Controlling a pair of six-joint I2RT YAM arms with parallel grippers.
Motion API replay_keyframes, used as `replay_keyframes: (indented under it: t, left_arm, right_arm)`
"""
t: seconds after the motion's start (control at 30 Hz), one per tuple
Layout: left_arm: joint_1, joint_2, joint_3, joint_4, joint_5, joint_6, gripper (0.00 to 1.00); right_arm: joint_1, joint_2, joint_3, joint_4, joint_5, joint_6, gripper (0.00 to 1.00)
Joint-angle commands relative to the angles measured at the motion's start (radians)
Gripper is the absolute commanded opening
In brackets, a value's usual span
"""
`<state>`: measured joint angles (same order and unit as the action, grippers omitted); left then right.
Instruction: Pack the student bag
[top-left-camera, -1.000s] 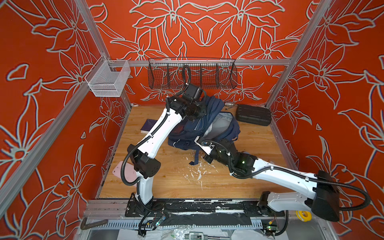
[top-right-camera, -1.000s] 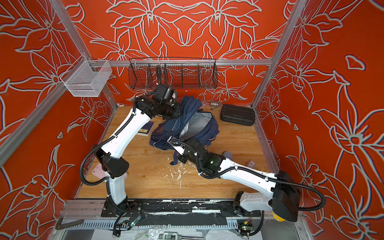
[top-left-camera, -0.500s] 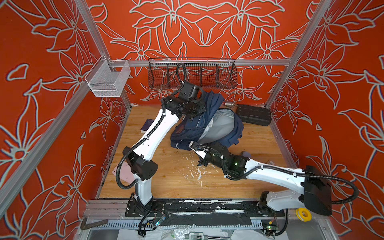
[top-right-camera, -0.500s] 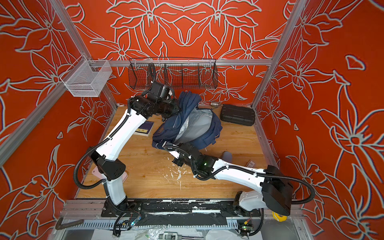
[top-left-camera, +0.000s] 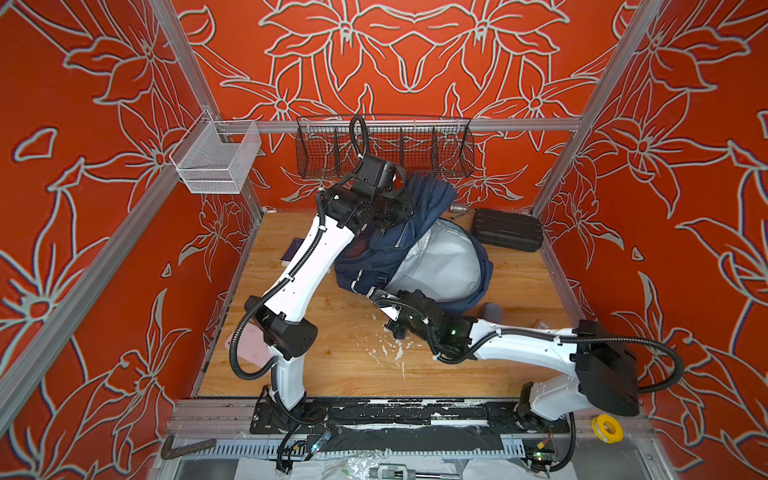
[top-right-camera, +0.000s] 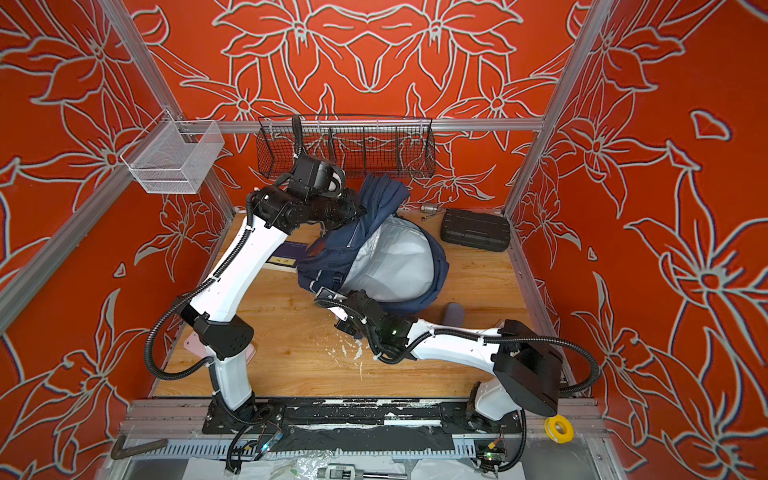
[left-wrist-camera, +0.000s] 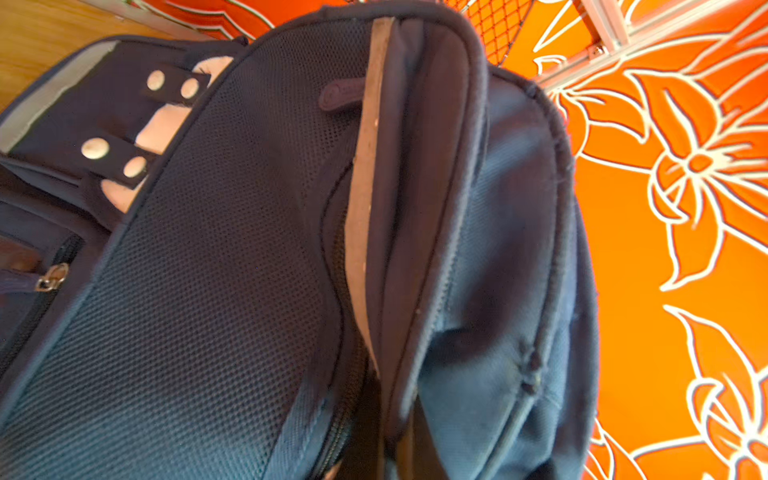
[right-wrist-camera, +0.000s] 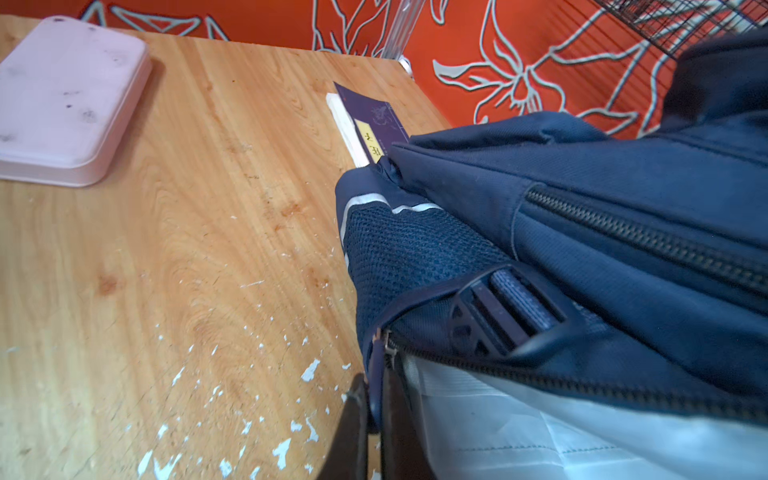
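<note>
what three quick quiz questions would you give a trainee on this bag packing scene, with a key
1. True or false: the student bag is zipped shut, with no grey lining showing.
2. What is the right gripper shut on? A: the bag's zip pull. B: the pink tray. C: the black case.
3. Fill in: in a top view the purple book lies to the ____ of the bag.
Key: 1 false; 2 A; 3 left.
</note>
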<state>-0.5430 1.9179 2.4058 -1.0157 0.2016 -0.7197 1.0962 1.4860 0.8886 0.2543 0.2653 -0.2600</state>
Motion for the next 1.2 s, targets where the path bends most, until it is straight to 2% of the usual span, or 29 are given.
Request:
replay_keyframes:
  t: [0.0,0.07,0.13,0.2,0.33,0.53,0.63,0.73,0.83,0.9,1.0,1.07,1.17]
  left_arm:
    - [-0.002,-0.009,0.107,0.092,0.051,0.15,0.0]
    - [0.004,-0.011,0.107,0.024,0.052,0.252,0.0]
    - [0.017,-0.005,0.107,-0.028,0.08,0.344,0.0]
    - [0.038,0.002,0.091,-0.054,0.151,0.43,0.0]
    - [0.048,0.022,0.092,-0.096,0.157,0.554,0.0]
    - [0.068,0.041,0.106,-0.12,0.137,0.683,0.0]
    - [0.071,0.053,0.124,-0.12,0.152,0.728,0.0]
    - [0.071,0.079,0.155,-0.124,0.22,0.764,0.0]
    - [0.068,0.098,0.154,-0.137,0.258,0.806,0.0]
    - [0.05,0.104,0.128,-0.16,0.237,0.852,0.0]
    - [0.031,0.083,-0.003,-0.149,0.146,0.89,0.0]
    - [0.028,0.032,-0.164,-0.073,0.094,0.901,0.0]
    - [0.027,-0.07,-0.392,0.069,0.075,0.914,0.0]
  right_arm:
    - [0.024,0.008,0.046,-0.007,0.002,0.048,0.03]
    - [0.022,-0.019,0.06,-0.041,-0.018,0.062,0.19]
    - [0.02,-0.047,0.068,-0.072,-0.092,0.058,0.39]
    - [0.019,-0.074,0.073,-0.094,-0.165,0.062,0.56]
    - [0.01,-0.137,0.062,-0.112,-0.19,0.112,0.69]
    - [-0.007,-0.314,0.047,-0.169,-0.194,0.133,0.73]
    - [-0.034,-0.428,0.015,-0.187,-0.134,0.161,0.73]
    - [-0.077,-0.52,0.004,-0.245,-0.066,0.174,0.73]
    - [-0.122,-0.568,-0.009,-0.32,-0.005,0.177,0.73]
    - [-0.147,-0.584,-0.024,-0.352,0.014,0.191,0.73]
    - [-0.189,-0.602,-0.077,-0.363,0.045,0.246,0.73]
    - [-0.224,-0.615,-0.114,-0.357,0.059,0.29,0.73]
    - [-0.263,-0.661,-0.172,-0.325,0.062,0.32,0.73]
